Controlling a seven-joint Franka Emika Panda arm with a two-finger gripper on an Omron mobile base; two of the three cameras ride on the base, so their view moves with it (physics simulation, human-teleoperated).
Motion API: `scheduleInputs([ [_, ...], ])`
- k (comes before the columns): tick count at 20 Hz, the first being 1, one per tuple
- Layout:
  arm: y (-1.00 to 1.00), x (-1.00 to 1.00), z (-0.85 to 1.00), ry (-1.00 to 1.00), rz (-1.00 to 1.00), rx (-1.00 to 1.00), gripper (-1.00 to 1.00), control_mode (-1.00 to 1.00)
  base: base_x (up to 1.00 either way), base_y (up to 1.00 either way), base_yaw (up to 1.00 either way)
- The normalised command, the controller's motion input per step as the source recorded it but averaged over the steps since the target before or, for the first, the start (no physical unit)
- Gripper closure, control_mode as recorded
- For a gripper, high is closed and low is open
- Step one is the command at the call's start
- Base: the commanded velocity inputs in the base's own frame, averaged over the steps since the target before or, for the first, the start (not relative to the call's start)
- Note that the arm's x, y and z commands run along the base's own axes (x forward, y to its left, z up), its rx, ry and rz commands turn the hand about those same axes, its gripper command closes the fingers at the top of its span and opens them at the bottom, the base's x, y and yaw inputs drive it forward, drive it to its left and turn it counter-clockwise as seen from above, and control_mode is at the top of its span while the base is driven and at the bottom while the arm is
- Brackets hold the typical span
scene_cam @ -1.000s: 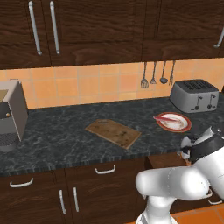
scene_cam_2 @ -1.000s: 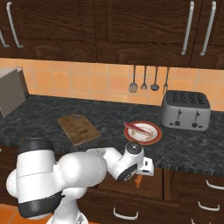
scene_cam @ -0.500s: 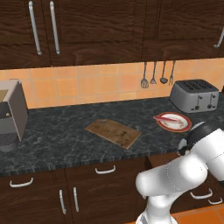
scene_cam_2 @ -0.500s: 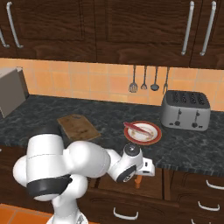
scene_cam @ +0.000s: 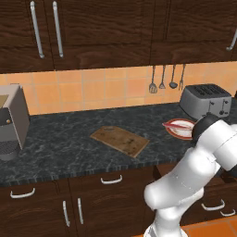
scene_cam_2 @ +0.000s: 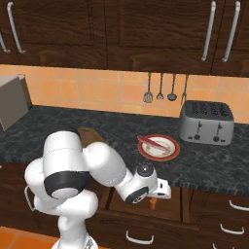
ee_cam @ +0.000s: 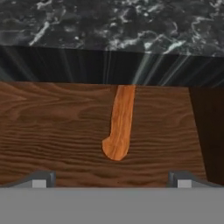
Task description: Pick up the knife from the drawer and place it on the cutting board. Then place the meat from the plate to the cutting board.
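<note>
Item: my hand [ee_cam: 112, 179], seen in the hand view. Two dark fingertips [ee_cam: 39, 178] stand wide apart at the bottom edge, nothing between them.

Item: knife [ee_cam: 119, 127]. Its orange-red handle lies on the floor of the drawer [ee_cam: 52, 127], straight ahead of my hand and centred between the fingertips, not touching them. The butt end points toward me; the far end runs under the dark edge of the surface [ee_cam: 109, 24], so the blade is hidden. The right base view gives only an orange stub of the knife [scene_cam_2: 152, 203] below my wrist, inside the open drawer [scene_cam_2: 168, 206].

Item: drawer, left base view. Largely hidden behind my arm; a strip of it [scene_cam: 162, 170] shows under the surface [scene_cam: 60, 143].

Item: plate [scene_cam_2: 158, 147], white with a red rim, on the surface [scene_cam_2: 209, 165] above and beyond my hand. The meat [scene_cam_2: 153, 144] lies across it. In the left base view the plate [scene_cam: 179, 128] and meat [scene_cam: 177, 127] are partly covered by my elbow.

Item: cutting board [scene_cam: 120, 140], flat on the surface, well apart from my hand, on the far side of my arm from the plate. The left base view shows it whole and bare; the right base view shows only a corner [scene_cam_2: 89, 134] behind my shoulder.

Item: toaster [scene_cam_2: 206, 122], beyond the plate. Hanging utensils [scene_cam_2: 159, 88] on the tiled wall above.
</note>
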Motion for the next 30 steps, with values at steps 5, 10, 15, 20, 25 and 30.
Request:
scheduleInputs([
  [5, -0.12, 0.00, -0.18, 0.00, 0.00, 0.01, -1.00, -1.00, 0.00, 0.00, 0.00],
  [10, -0.16, 0.05, -0.08, 0.00, 0.00, 0.04, -1.00, -1.00, 0.00, 0.00, 0.00],
  [15, -0.16, 0.12, -0.08, 0.00, 0.00, 0.02, -1.00, -1.00, 0.00, 0.00, 0.00],
  [20, -0.01, 0.06, -0.20, 0.00, 0.00, 0.01, -1.00, -1.00, 0.00, 0.00, 0.00],
  [25, 0.00, 0.12, -0.26, 0.00, 0.00, 0.00, -1.00, -1.00, 0.00, 0.00, 0.00],
  [30, 0.00, 0.22, -0.32, 0.00, 0.00, 0.00, -1.00, -1.00, 0.00, 0.00, 0.00],
])
